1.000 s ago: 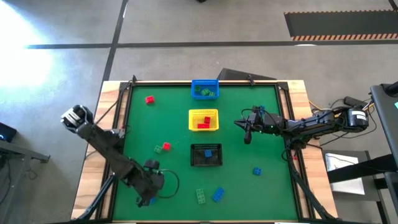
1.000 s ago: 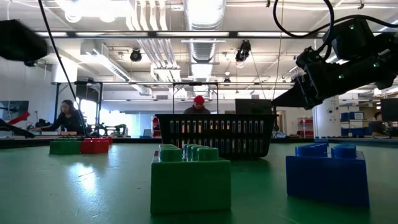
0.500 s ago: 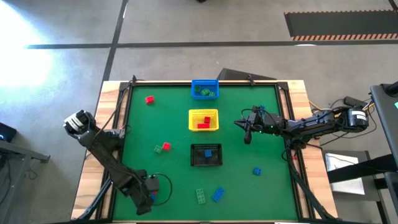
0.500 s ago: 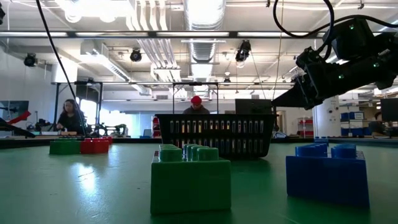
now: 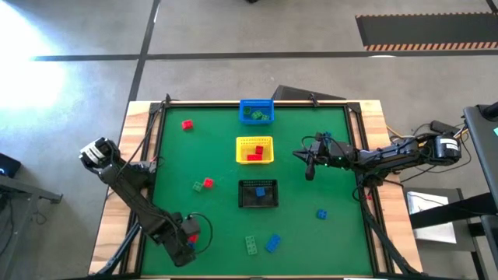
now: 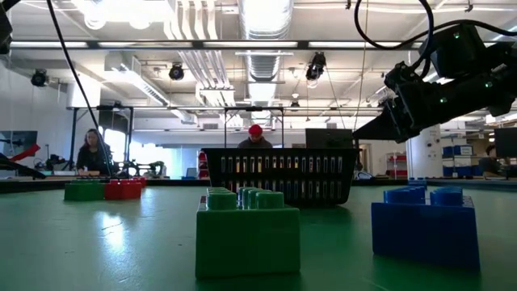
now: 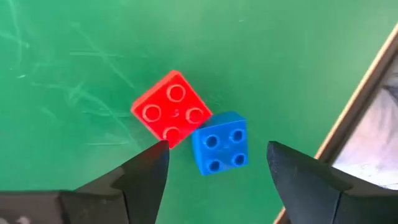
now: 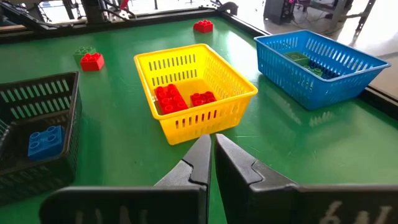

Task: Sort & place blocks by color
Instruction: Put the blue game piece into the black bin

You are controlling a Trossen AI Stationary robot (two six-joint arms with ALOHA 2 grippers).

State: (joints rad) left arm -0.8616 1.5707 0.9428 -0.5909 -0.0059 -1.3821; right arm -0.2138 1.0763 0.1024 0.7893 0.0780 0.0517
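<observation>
My left gripper (image 7: 217, 147) (image 5: 185, 236) is open and hovers near the table's near-left corner, pointing down. Below it lie a red brick (image 7: 171, 108) and a blue brick (image 7: 219, 143), studs up and touching at a corner; the fingers stand on either side without touching. My right gripper (image 8: 211, 142) (image 5: 310, 168) is shut and hangs in the air to the right of the yellow basket (image 5: 254, 149). Loose bricks lie on the mat: red (image 5: 187, 124), red beside green (image 5: 208, 183), blue (image 5: 321, 214), green (image 5: 251, 245), blue (image 5: 272, 243).
Three baskets stand in a row down the table's middle: blue (image 5: 256, 111) with green bricks, yellow (image 8: 186, 93) with red bricks, black (image 5: 257, 194) with a blue brick. The table's wooden edge (image 7: 367, 93) runs close beside the left gripper. People are in the room behind the table.
My left gripper has moved toward the table's near edge and a little to the left, and its arm has left the top left of the low view. The right arm has kept still.
</observation>
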